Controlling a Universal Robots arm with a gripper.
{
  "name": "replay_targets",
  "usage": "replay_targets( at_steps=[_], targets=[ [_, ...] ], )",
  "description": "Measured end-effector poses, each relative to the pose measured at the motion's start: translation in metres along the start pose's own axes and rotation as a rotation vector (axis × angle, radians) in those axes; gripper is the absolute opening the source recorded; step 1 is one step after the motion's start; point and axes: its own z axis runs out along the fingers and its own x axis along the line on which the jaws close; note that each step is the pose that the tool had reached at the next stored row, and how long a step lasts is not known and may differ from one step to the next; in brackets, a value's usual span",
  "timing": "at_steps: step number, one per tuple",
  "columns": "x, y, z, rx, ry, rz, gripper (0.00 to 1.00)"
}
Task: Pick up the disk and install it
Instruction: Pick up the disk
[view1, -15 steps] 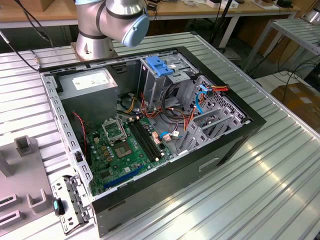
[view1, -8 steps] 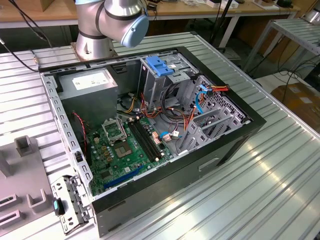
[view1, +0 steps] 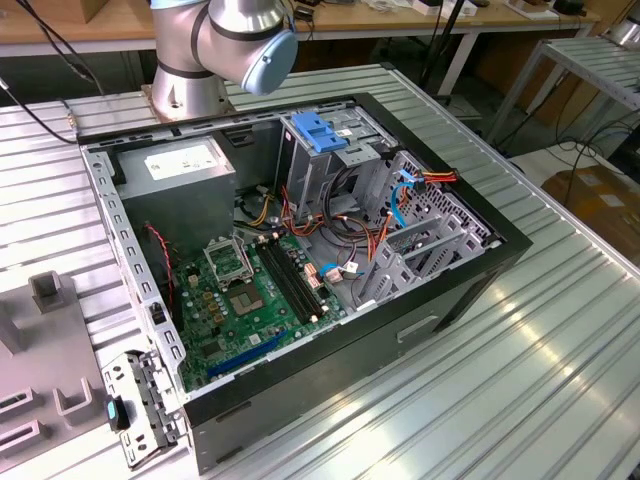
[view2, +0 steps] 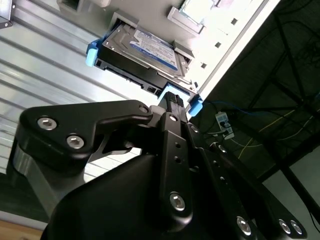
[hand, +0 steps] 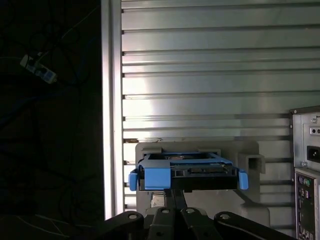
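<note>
Second wrist view: the disk (view2: 145, 47) points its long axis at the hand (view2: 172, 101), whose grip I cannot tell.

text: none legible | label (view2: 152, 47) on disk (view2: 120, 45) (blue band): too small | sticker (view1: 180, 163) on power-supply box (view1: 190, 205): same

robot arm (view1: 225, 45) cut off by the frame edge in exterior view, just base + one joint in shot. grey fixture (view1: 50, 295) at the exterior view's left runs off frame. second wrist view: disk (view2: 145, 47) near edge partly behind gripper (view2: 172, 100), label print too small to read. first wrist view: disk seen end-on, top face hidden. gripper body runs off frame in both wrist views. pc case (hand: 306, 175) clipped at pic edge.
</note>
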Motion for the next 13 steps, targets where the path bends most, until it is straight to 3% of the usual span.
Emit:
replay_targets(
  at_steps=[7, 13],
  targets=[
    [0.0003, 0.0000, 0.0001, 0.0000, 0.0004, -0.003, 0.11],
    [0.0003, 0.0000, 0.0001, 0.0029, 0.0006, -0.117, 0.11]
  ],
)
